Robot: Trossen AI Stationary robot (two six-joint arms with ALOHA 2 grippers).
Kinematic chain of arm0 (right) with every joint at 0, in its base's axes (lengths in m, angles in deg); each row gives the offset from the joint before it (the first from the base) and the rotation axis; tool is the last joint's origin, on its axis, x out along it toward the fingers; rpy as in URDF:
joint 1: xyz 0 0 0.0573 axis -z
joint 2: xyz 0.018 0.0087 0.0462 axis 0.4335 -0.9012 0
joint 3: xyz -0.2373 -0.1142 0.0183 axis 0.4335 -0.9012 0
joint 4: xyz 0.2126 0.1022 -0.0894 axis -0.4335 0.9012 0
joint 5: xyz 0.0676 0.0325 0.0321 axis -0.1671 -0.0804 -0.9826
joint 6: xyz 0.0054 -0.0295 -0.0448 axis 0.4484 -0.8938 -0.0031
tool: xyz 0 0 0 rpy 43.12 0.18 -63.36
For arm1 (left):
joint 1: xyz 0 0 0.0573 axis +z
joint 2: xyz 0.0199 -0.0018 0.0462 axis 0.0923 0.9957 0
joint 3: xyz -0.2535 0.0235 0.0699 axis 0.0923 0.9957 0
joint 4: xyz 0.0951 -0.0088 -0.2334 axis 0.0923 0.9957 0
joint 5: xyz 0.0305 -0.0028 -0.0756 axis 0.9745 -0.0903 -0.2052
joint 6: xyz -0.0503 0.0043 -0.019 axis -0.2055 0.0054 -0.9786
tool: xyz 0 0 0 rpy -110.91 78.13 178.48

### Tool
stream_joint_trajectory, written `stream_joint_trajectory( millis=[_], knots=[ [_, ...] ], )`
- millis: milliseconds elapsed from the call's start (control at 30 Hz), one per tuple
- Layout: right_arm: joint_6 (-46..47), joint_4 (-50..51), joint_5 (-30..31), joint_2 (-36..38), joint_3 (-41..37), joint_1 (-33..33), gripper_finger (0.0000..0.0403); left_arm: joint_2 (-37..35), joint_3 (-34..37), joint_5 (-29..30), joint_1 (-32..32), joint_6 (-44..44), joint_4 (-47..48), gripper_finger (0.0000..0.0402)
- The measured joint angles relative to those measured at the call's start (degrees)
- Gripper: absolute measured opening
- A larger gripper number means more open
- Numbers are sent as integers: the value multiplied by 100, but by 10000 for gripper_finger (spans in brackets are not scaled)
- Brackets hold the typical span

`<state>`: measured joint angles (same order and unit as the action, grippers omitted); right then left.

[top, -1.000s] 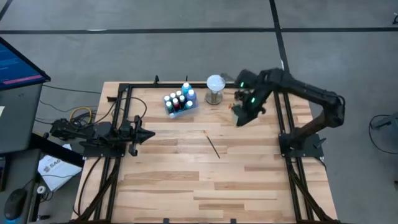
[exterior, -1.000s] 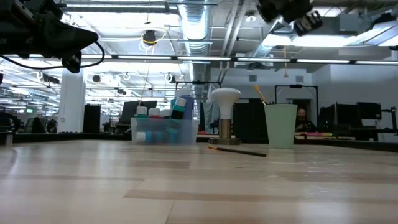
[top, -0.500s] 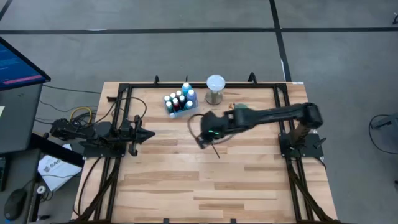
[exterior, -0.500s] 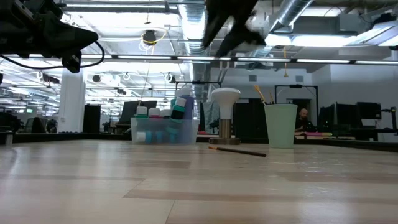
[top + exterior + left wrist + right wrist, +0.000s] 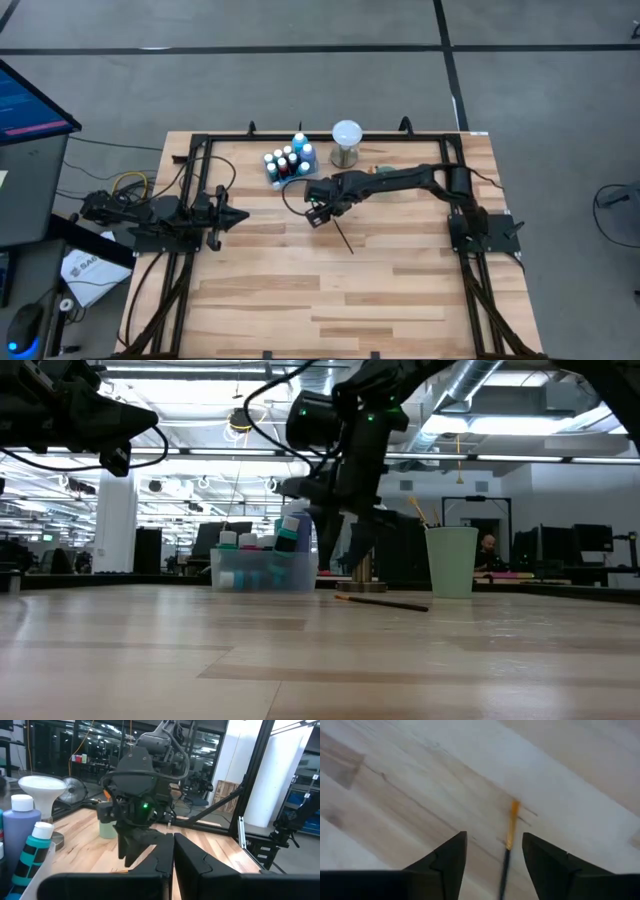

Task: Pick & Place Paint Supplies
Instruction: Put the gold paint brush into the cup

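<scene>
Right tool (image 5: 318,212) now lower — open, brush (image 5: 343,236) diagonal, seemingly.

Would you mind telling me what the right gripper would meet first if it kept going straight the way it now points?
Most likely the brush lying on the table: the right gripper stands open, pointing down, the brush lined up between its fingers.
</scene>
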<state>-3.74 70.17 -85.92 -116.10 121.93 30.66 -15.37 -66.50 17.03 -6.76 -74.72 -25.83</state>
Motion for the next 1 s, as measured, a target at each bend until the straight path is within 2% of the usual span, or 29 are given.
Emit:
stream_joint_trajectory(
  millis=[200, 367, 533, 867, 1000],
  knots=[
    [-347, -164, 64, -128, 1, 83, 173, 0, -1, 2, 2, 0, -4, 6],
    [-575, -272, 786, -119, 7, 114, 165, 0, 1, 0, 1, 0, -6, 6],
    [-657, -349, 686, -147, 7, 185, 162, 0, -1, 0, 0, 0, -4, 6],
    [-598, -444, 450, -758, 66, 35, 159, 0, -1, -2, 0, 0, -4, 6],
    [-460, -335, 449, -802, 72, 35, 128, 0, 0, 0, 0, 0, -8, 6]
  ],
)
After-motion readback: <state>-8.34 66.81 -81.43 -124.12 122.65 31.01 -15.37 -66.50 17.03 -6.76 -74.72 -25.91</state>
